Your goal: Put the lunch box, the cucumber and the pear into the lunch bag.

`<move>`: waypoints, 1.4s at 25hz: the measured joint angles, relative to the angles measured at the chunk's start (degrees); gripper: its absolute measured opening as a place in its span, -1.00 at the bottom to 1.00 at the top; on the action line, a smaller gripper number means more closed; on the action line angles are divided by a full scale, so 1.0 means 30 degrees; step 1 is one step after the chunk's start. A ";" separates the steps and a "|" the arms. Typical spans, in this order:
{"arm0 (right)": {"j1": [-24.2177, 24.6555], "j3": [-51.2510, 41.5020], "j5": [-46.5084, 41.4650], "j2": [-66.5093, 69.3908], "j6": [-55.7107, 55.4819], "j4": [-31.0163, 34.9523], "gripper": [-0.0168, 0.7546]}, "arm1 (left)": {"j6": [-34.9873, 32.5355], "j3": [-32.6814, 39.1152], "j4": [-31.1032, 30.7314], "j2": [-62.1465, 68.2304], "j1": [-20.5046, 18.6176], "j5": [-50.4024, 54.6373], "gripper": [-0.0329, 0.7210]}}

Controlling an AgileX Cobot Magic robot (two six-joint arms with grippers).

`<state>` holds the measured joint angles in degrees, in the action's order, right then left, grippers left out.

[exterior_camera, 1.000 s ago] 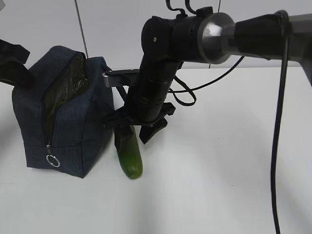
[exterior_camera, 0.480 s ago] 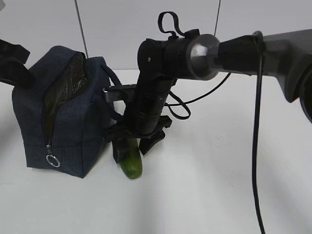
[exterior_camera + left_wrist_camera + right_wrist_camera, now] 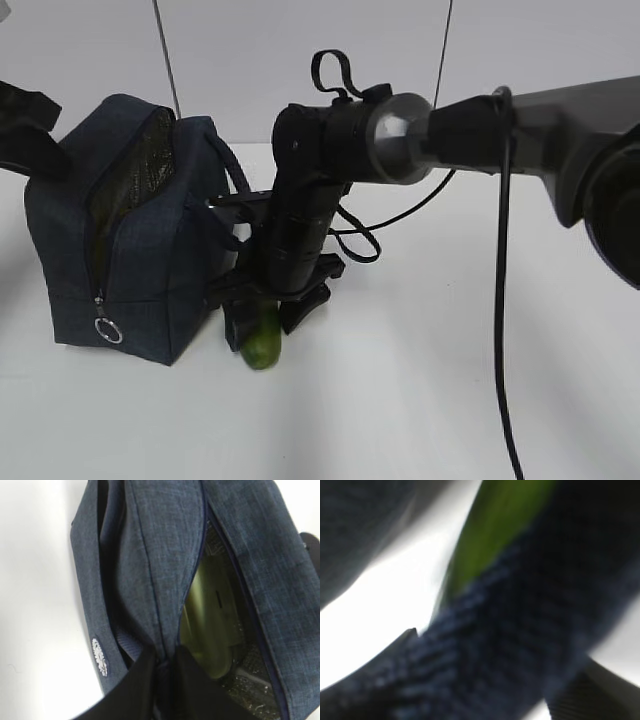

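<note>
My right claw point(image 3: 262, 318) straddles the cucumber point(image 3: 261, 345) beside the lunch bag point(image 3: 130, 240), jaws wide, gripping nothing; next, close and lift.

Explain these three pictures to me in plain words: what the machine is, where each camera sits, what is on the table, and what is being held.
This is a robot with two arms, each ending in a hand. The exterior view looks along a white table. On it stands a dark navy lunch bag, its zipper open. Beside the bag lies a green cucumber. The right hand is down over the cucumber with its jaws spread on either side; it has not closed on it.

The left wrist view comes from a camera on the left arm. The left hand pinches the bag's fabric at the opening, and a pale green lunch box lies inside.

The right wrist view is very close and blurred: only the green cucumber and dark fabric show. No pear is visible.
</note>
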<state>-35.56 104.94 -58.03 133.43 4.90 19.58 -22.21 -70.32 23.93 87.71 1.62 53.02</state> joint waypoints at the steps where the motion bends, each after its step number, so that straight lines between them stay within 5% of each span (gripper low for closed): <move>1: -0.0079 0.0000 0.0000 0.0079 -0.0033 0.0000 0.49 | 0.0000 0.0000 0.0000 0.0000 0.0000 0.0000 -0.86; 10: -0.0331 0.0078 -0.0543 0.0198 -0.1255 -0.1531 0.05 | 0.0000 0.0023 -0.0015 0.0000 0.0000 0.0000 -0.86; 19: 0.0071 0.0025 -0.1515 -0.1164 -0.6321 -0.9258 0.05 | 0.0000 0.0023 -0.0015 0.0000 0.0000 0.0015 -0.86; 23: 0.0766 0.0283 -0.1219 -0.2794 -0.6711 -0.9544 0.05 | 0.0000 0.0023 -0.0015 0.0000 0.0000 0.0015 -0.86; 28: 0.0758 0.1777 0.0030 -0.4571 -0.5211 -0.6049 0.05 | 0.0000 0.0023 -0.0015 0.0000 0.0000 0.0015 -0.86; 35: 0.0727 0.3523 0.0389 -0.5050 -0.1914 0.2483 0.05 | 0.0000 0.0023 -0.0015 0.0000 0.0000 0.0015 -0.86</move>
<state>-33.38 115.51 -56.86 118.28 -0.84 27.03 -22.21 -70.25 23.89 87.71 1.62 53.07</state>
